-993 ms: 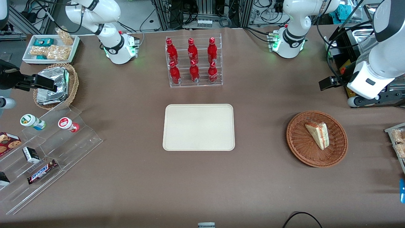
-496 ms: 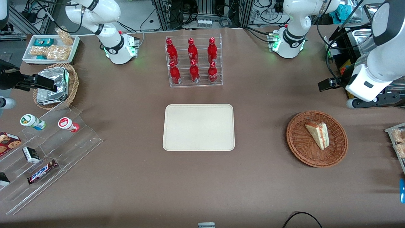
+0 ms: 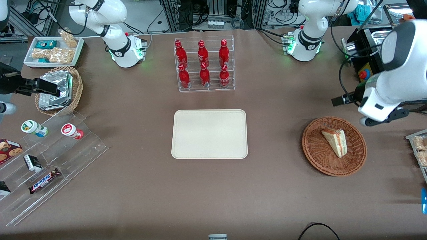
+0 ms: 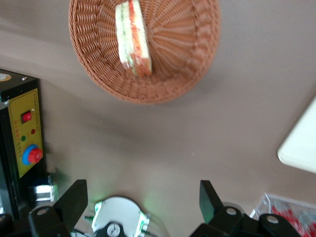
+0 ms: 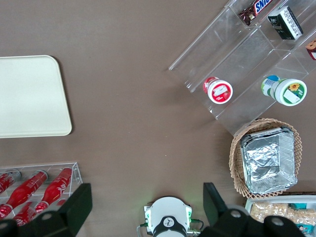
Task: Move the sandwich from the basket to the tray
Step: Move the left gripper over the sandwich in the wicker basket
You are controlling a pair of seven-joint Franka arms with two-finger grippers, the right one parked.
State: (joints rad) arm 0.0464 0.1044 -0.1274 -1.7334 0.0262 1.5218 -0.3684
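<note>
while the sandwich [image 3: 335, 141] lies in the basket [image 3: 315, 150] toward the working arm's end of the worktop [image 3: 273, 186], the tool [image 4: 143, 197] hangs above bare worktop just beside the basket, fingers [image 4: 74, 200] spread apart and holding nothing; the tray [image 3: 209, 133] sits mid-worktop.

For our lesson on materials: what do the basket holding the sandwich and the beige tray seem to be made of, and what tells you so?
Basket: woven wicker or rattan, reddish-brown; the ribbed radial weave shows.
Tray: probably moulded plastic or a fibre composite; smooth, matt cream surface with rounded corners and a low rim.
Sandwich: soft pale bread with red and green filling layers.
The hand hangs open above the table, farther from the front camera than the basket.
</note>
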